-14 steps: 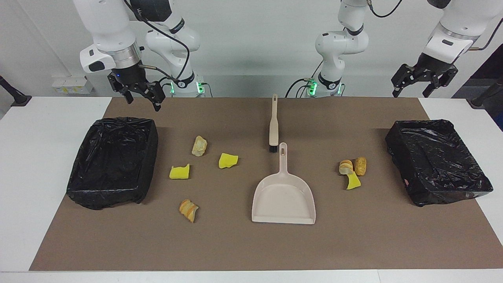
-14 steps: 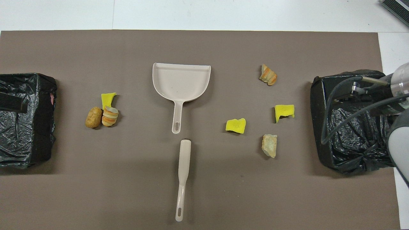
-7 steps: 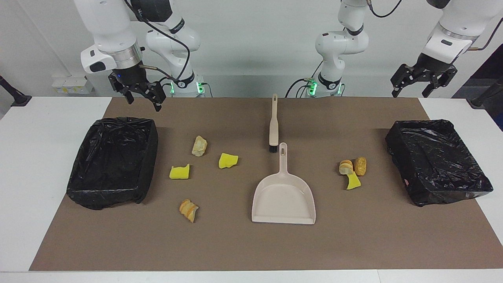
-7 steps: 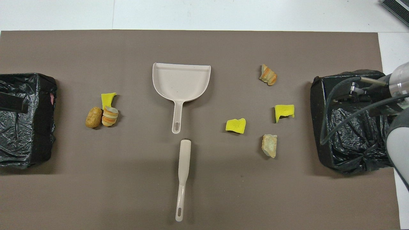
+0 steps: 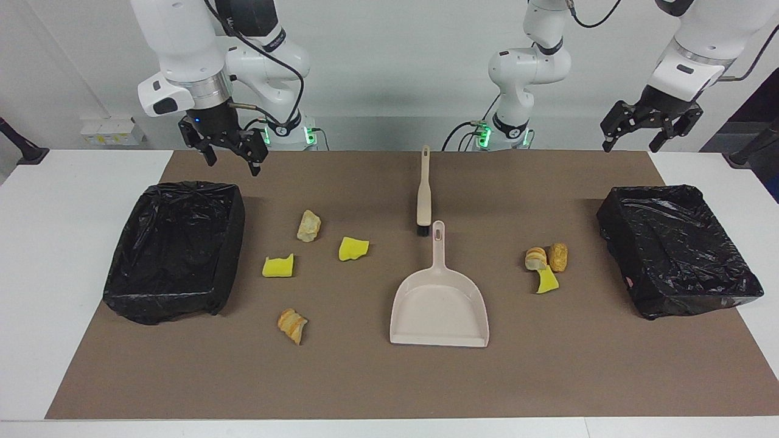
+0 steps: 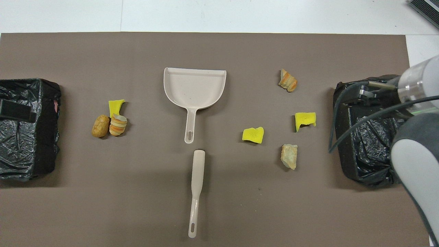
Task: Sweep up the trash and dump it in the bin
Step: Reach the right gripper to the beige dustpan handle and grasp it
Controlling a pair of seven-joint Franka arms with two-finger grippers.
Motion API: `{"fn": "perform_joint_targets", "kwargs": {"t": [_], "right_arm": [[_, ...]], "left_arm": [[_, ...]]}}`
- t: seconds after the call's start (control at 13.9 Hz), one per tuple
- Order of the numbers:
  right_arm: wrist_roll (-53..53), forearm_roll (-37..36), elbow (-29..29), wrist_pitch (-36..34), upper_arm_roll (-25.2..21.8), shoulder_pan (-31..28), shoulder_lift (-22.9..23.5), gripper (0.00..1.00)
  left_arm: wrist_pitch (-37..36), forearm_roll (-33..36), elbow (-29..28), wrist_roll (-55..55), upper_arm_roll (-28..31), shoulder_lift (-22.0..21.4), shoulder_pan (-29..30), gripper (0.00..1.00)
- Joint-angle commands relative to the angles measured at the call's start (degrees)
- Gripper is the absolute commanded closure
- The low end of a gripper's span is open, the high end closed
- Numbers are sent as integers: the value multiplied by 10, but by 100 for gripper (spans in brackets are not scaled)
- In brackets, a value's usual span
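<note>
Seven trash (image 5: pixel 351 249) pieces lie scattered either side of the dustpan (image 5: pixel 440 307). Both right gripper (image 5: pixel 231 152) and left gripper (image 5: pixel 648 128) hang open, empty. Careless sweeping could scatter pieces past the dustpan.

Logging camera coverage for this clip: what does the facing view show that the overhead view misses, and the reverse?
Only the facing view shows both open claws, raised: the right claw over the mat's edge by the black-lined bin, the left claw at the other end near the second black-lined bin. Only the overhead view shows the slot in the beige brush's handle end. Both show the beige plastic dustpan, empty, and seven scattered yellow and tan trash pieces on the brown mat.
</note>
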Motion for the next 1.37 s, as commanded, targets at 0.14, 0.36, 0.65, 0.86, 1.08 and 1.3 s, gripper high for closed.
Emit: {"fn": "perform_joint_targets", "kwargs": {"t": [0.14, 0.36, 0.65, 0.86, 1.08, 1.3], "right_arm": [[101, -2, 31, 65, 1, 93, 96, 0], [179, -15, 99, 71, 1, 155, 189, 0], [257, -18, 198, 79, -4, 230, 295, 0], [278, -19, 225, 103, -6, 266, 345, 0], [279, -19, 254, 121, -13, 291, 391, 0], [280, -19, 255, 146, -14, 316, 415, 0]], "left_arm": [[72, -7, -53, -5, -1, -8, -26, 0], [74, -7, -99, -50, -1, -13, -76, 0], [87, -15, -217, -88, -2, -69, -137, 0], [145, -29, -349, -88, -2, -158, -182, 0], [172, -30, -426, -99, -2, -214, -236, 0], [178, -33, -460, -116, -2, -235, -280, 0]]}}
